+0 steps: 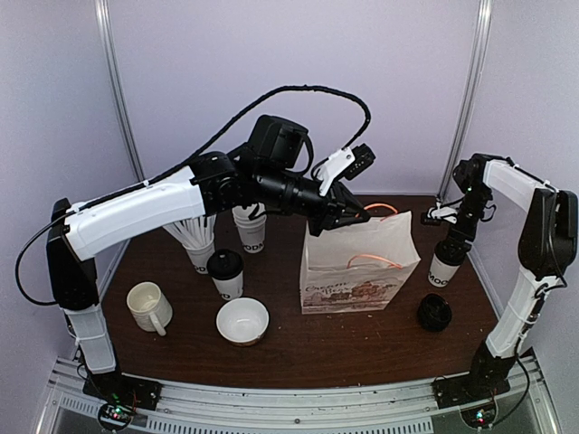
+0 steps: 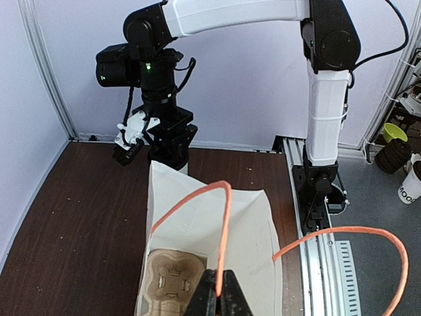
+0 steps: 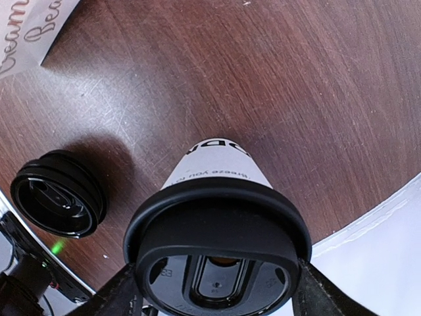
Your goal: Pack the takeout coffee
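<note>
One takeout coffee cup, white with a black lid, stands on the table at the right. My right gripper is closing on its lid; in the right wrist view the fingers are at both sides of the lid. A second lidded cup stands left of the white paper bag. My left gripper is shut on the bag's orange handle above the open bag. A cardboard cup carrier lies inside the bag.
A loose black lid lies near the right cup and also shows in the right wrist view. A stack of lidless cups, another white cup, a handled mug and a white bowl stand at the left.
</note>
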Robot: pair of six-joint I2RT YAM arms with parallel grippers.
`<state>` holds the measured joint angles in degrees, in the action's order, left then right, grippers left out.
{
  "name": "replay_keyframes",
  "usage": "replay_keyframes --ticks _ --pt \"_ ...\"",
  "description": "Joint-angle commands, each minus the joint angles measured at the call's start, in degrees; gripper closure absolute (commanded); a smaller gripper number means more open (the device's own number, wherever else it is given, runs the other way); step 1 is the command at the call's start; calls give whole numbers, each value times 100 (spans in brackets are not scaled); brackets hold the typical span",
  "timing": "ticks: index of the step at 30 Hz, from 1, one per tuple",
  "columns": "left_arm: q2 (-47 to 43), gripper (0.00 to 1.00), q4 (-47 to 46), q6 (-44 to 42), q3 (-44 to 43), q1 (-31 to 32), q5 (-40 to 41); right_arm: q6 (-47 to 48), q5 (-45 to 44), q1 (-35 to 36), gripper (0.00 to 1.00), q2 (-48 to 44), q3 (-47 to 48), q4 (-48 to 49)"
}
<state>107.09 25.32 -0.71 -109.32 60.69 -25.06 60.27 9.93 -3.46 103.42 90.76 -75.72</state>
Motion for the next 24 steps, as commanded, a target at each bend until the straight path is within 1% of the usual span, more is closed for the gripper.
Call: replay_keyframes --ticks 1,5,8,11,16,17,20,24 --pt "57 100 -243 53 -188 -47 -98 -6 -173 82 29 -83 -127 5" --pt "58 100 -226 53 -219 -48 -96 -112 -115 107 34 -333 40 -267" --pt "58 100 -234 53 -260 -57 -100 -233 27 146 36 -769 163 -416" --pt "65 100 -291 53 -281 -74 -62 -374 342 255 36 -1300 483 -704" --pt "159 100 -266 211 -432 -99 4 -646 1380 346 36 -2019 1370 -1098" --pt "187 100 -243 212 -466 -101 28 -691 1626 535 36 -2126 1581 -1167" --pt "252 100 -237 227 -540 -158 95 -774 2359 653 36 -2376 2162 -1417" --pt "316 100 -185 297 -634 -227 199 -796 3036 731 35 -2696 2635 -1588"
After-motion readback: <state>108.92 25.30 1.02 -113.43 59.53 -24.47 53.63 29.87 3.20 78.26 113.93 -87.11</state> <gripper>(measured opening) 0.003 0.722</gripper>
